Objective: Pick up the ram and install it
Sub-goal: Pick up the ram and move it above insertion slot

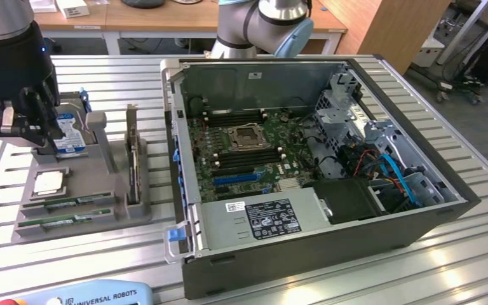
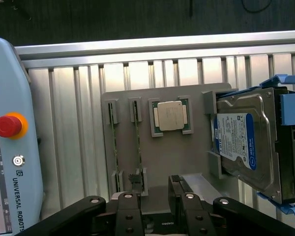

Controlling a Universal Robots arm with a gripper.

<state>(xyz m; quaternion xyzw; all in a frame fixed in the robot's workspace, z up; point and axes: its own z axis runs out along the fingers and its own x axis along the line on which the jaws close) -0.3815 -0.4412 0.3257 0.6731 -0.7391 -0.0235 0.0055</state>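
One teach pendant point(image 1: 83, 295) lies at the near edge of the bench point(image 1: 329, 267). Just behind it, toward the exterior view's left edge, sits one grey holder point(image 1: 91, 184). Two ram sticks point(image 1: 66, 203) stand on edge in its nearest slots, side by side, and neither has been lifted. Next on the holder comes one processor chip point(image 1: 47, 183), then one upright expansion card point(image 1: 132, 146) and one blue-labelled hard drive point(image 1: 73, 130). The gripper point(image 1: 25, 127) hangs above the holder's far end, beside the hard drive. Its jaws are partly open and hold nothing. In the wrist view the gripper point(image 2: 155, 189) looks down on both sticks, apart from them. I judge this to be the approach before the pick, with installing not begun. The grasp calls for choosing one stick and setting the jaws squarely across its thin board without touching its neighbour. To the right of the holder stands one open computer case point(image 1: 312, 159), its motherboard exposed
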